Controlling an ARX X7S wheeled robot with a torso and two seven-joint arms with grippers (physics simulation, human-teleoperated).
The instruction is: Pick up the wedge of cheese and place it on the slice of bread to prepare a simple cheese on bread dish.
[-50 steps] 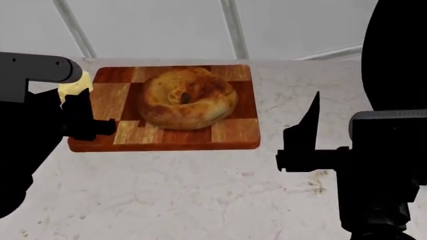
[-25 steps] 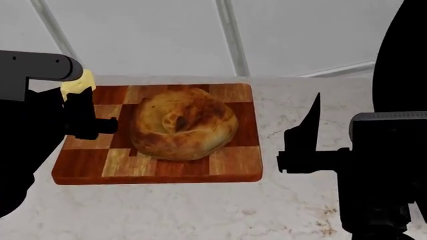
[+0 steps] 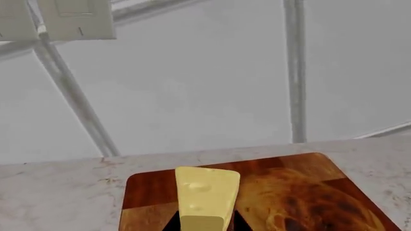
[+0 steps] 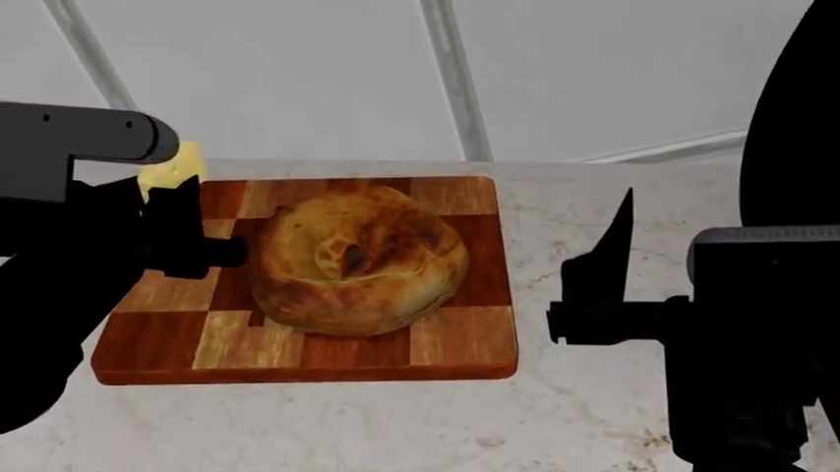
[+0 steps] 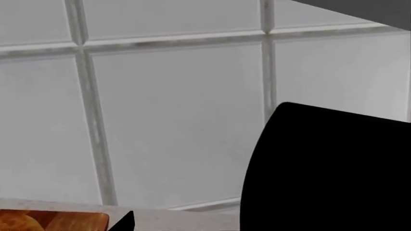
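Left claw (image 4: 184, 231) grips the wedge of cheese (image 4: 172, 167) beside the slice of bread (image 4: 354, 261); no readable writing.

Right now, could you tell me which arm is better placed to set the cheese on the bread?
The left. Its fingers already hold the wedge of cheese over the cutting board, right beside the slice of bread. The right gripper is empty, off the board's right side.

Cheese wedge (image 3: 204, 197) in left gripper (image 3: 204, 222), over board (image 3: 151, 192), beside bread (image 3: 308, 199).
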